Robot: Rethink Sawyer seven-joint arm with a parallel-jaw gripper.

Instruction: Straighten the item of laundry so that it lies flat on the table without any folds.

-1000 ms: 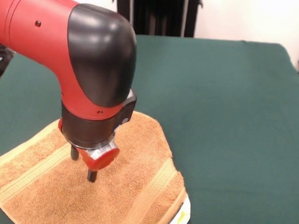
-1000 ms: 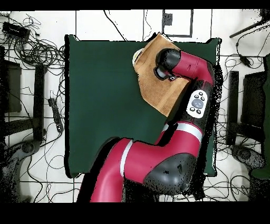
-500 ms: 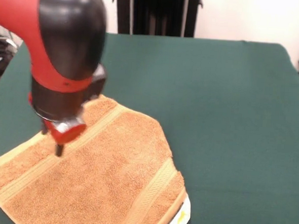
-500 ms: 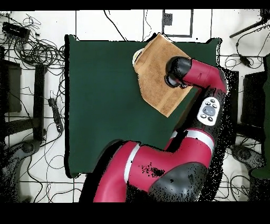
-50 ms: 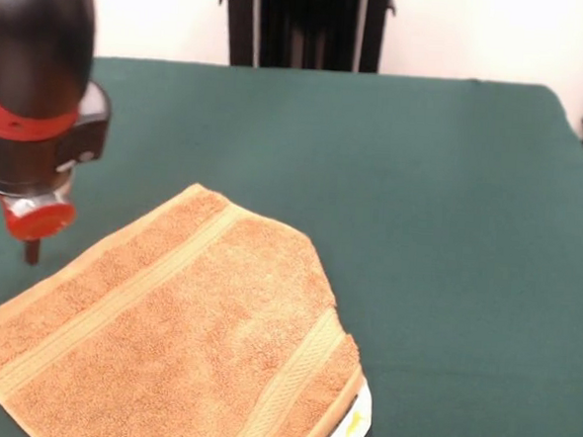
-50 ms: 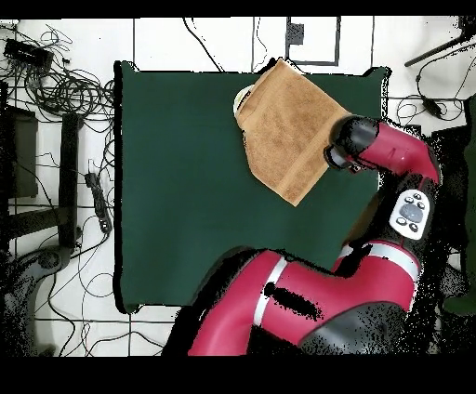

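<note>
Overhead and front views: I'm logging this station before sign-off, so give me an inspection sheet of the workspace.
Surface: green table, bare apart from the towel.
Job's things: orange-tan towel, set askew at the table's edge, one corner doubled under showing white tag.
Clutter: nothing seen on the table.
Gripper: gripper beside the towel, off the cloth; open.
Cables: many loose cables on the floor.
Surroundings: dark stand behind the table.
</note>
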